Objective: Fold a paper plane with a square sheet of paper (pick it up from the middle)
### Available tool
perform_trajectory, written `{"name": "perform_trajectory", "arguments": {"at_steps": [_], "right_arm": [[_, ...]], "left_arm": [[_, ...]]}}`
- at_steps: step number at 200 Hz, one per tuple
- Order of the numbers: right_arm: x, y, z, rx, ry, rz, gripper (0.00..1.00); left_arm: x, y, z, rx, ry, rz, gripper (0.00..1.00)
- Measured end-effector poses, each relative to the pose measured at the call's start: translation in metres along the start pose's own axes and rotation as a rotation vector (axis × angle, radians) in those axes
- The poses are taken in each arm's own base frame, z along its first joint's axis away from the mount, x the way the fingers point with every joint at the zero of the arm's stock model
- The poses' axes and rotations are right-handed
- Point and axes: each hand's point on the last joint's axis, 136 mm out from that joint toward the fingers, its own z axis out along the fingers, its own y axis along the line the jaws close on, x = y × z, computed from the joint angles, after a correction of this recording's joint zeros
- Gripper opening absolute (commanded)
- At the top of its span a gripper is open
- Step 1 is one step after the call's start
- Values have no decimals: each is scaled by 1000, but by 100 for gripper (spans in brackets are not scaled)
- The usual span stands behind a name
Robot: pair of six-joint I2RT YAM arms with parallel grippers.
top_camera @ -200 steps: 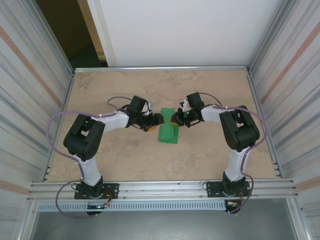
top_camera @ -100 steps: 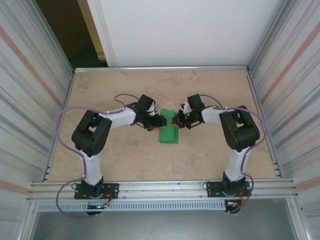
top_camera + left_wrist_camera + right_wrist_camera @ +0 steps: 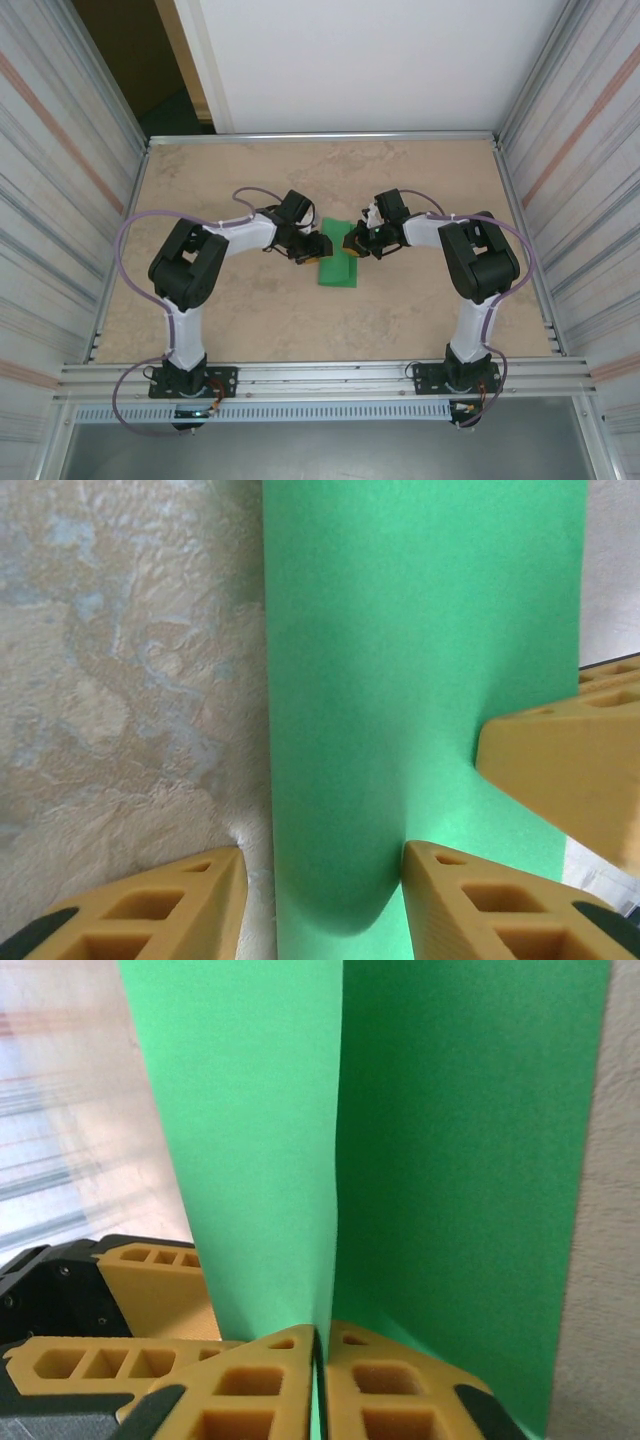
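Where the two grippers meet near the middle of the table [image 3: 250,180], one sheet of green paper [image 3: 336,268] lies folded into a narrow strip, its long side running away from the arms. It is plain, bright green and unmarked. Seen from the right wrist, the paper [image 3: 460,1140] has the free edge of its folded-over layer up its middle, with the left side brighter and the right side in shade. I cannot tell how steeply the brighter side stands up.

The right gripper [image 3: 350,243] reaches the middle of the strip's long side from the right. Its two fingers are pressed almost together at that edge [image 3: 322,1332], with only a thin sliver of green between them, so it is pinching the paper.

The left gripper [image 3: 320,247] comes in from the opposite side with its jaws partly apart. From its own wrist, they straddle the paper's left edge [image 3: 322,855]: one finger [image 3: 170,905] is over the bare table [image 3: 120,680] and the other [image 3: 480,905] is over the green paper [image 3: 420,660], which curls round between them. It grips nothing. One finger of the right gripper [image 3: 560,770] juts in from the right there, touching the paper.

In all, there is one sheet of paper, and there are two arms and two grippers with two fingers each.
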Motion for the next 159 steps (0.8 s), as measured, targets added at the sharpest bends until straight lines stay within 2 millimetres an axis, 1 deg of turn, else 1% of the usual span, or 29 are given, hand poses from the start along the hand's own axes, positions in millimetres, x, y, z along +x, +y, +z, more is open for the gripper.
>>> {"name": "perform_trajectory", "arguments": {"at_steps": [17, 34, 55, 85, 103, 147, 159], "right_arm": [[2, -4, 0, 8, 1, 0, 28], [6, -7, -3, 19, -3, 1, 41], [9, -8, -13, 31, -28, -6, 47], [2, -6, -39, 39, -112, -13, 48], [-2, -9, -50, 53, -150, -8, 46], [0, -21, -52, 106, -156, 2, 31], [0, -24, -50, 113, -152, 1, 30]], "left_arm": [[0, 1, 1, -12, 1, -2, 45], [0, 2, 1, -23, 5, -4, 45], [0, 3, 2, -28, 9, -8, 44], [0, 4, 3, -34, 16, -12, 44], [0, 4, 3, -37, 21, -14, 45], [1, 3, 7, -104, 50, -9, 49], [2, 2, 8, -129, 54, 3, 51]]}}
